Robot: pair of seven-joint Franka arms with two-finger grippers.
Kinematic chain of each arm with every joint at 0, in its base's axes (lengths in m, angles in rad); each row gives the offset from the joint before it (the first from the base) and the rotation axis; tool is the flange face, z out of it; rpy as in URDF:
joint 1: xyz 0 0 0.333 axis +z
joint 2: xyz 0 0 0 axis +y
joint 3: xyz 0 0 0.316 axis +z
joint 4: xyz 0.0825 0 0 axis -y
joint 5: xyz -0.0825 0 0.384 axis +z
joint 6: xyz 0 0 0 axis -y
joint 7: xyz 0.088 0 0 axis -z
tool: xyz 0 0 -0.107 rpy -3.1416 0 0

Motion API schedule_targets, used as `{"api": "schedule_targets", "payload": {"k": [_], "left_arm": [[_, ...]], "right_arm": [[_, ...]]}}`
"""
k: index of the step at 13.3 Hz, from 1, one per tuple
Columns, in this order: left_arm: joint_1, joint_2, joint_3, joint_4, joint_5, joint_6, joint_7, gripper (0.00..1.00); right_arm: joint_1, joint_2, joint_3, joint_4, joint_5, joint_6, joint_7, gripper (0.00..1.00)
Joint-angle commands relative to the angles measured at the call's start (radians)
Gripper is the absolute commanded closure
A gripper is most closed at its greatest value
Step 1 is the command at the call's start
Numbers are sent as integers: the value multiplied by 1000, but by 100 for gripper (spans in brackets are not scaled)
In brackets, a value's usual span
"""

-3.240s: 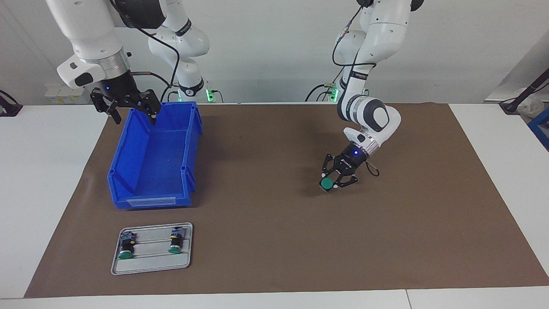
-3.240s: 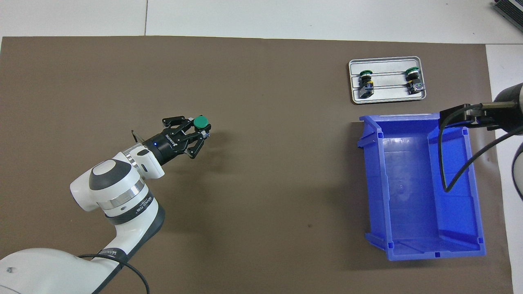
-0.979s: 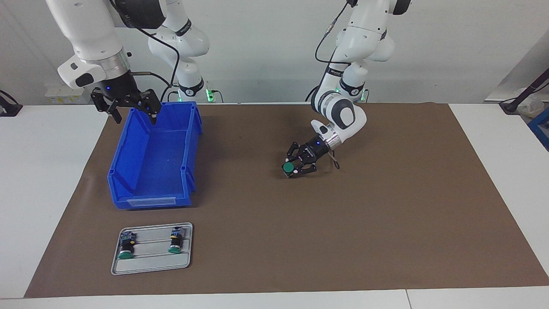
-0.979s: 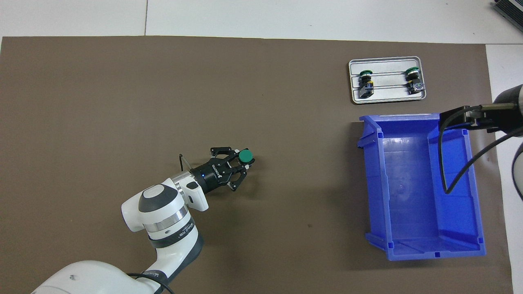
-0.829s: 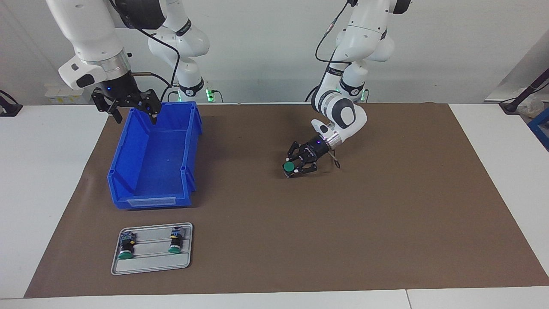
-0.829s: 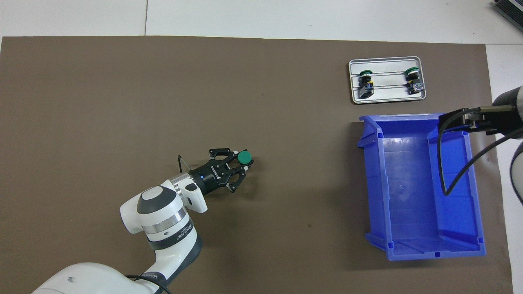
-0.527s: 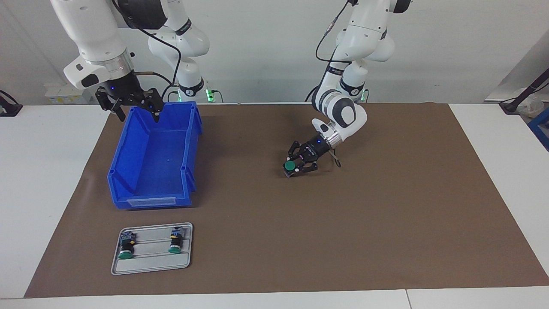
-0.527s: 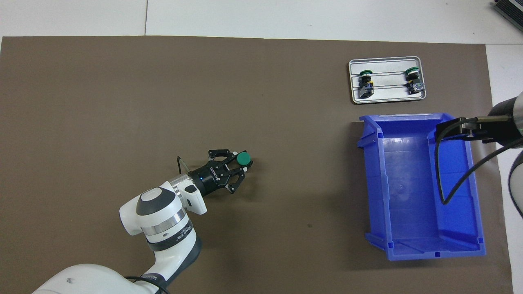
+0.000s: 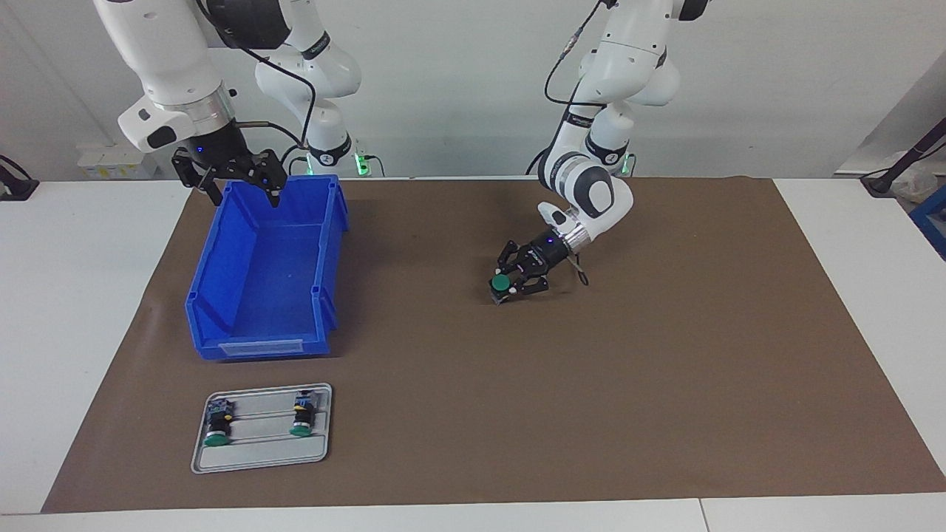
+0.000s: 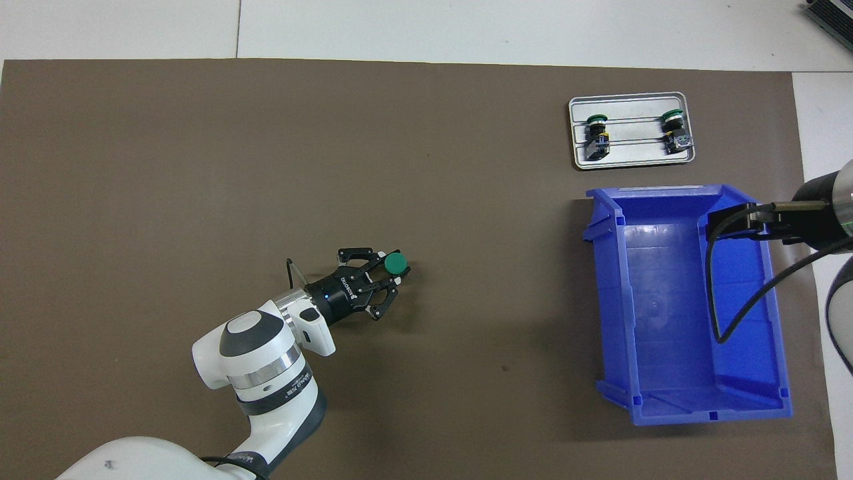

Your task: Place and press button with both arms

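Not much lettering to call out here. My left arm (image 10: 256, 360) carries a line of pale print on the dark band around its white wrist link, and my left gripper (image 10: 390, 275) has small white print along its black body, but I cannot make out a word of either. The blue bin (image 9: 262, 273) has a pale label strip on the end wall nearest the tray (image 9: 259, 458), and nothing on it reads. No numbers or signs show on the worktop.
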State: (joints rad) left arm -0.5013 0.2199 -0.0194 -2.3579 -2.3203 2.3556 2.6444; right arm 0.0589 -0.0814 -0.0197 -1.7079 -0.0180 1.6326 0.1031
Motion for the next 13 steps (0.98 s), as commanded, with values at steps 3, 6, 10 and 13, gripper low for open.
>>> {"api": "schedule_targets", "payload": {"k": [3,6,10,13], "left_arm": [[-6,16,10,-80,-4,40,40,98],[-6,16,10,-80,-4,42,39,87],[-9,16,10,-81,-4,51,39,84],[-11,16,9,-86,-4,57,39,78]], "right_arm": [[-7,-31,4,-41,3,62,18,0],[-8,-23,4,-32,-8,65,17,0],[-7,-23,6,-32,-17,65,20,0],[-7,-23,6,-32,-17,67,23,0]]}}
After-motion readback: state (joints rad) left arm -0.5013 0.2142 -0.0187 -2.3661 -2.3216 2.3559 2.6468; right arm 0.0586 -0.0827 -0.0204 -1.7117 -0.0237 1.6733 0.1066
